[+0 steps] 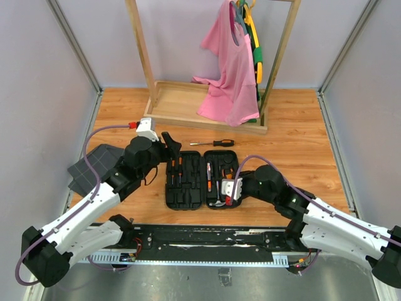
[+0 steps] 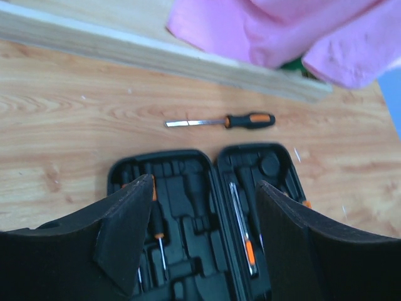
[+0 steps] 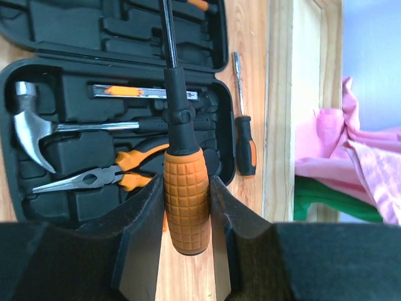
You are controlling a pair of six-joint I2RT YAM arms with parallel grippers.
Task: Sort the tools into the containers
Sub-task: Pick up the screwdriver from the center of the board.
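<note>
Overhead, left-wrist and right-wrist views of a wooden table [image 1: 301, 150] with the black hinged tool case [image 1: 188, 194] lying open and flat between the two arms.

**Case, left half.** The moulded slots hold slim screwdrivers [image 2: 156, 222] with orange collars. A flat silver tool lies in a slot just across the hinge [image 2: 245, 241].

**Case, right half.** The right-wrist view shows a steel-headed claw hammer [image 3: 30, 135], long-nose pliers [image 3: 103, 177] with orange-and-black grips, and the flat silver tool with an orange slider [image 3: 141, 93]. Each is seated in its own recess of the case [image 3: 69, 204].

**Right gripper** [image 1: 229, 188]. It hangs over the right half of the case. Its fingers [image 3: 147, 226] are clamped on the ribbed grip of an orange-handled screwdriver [image 3: 177, 106]. The black shaft points across the hinge toward the other half.

**Left gripper** [image 1: 170, 145]. It sits just beyond the far left corner of the case. Its fingers [image 2: 128, 229] stand wide apart with nothing between them, framing the case [image 2: 182, 164] below.

**Loose screwdriver** [image 1: 213, 143]. With a black-and-orange handle, it lies on the table just past the far edge of the case, apart from it, also visible at [image 2: 232, 121] and [image 3: 244, 141].

**Surroundings.** A dark grey grid-patterned fabric [image 1: 94, 166] lies at the left. A wooden rack [image 1: 188, 103] beyond the case carries a pink garment [image 1: 229, 75].
</note>
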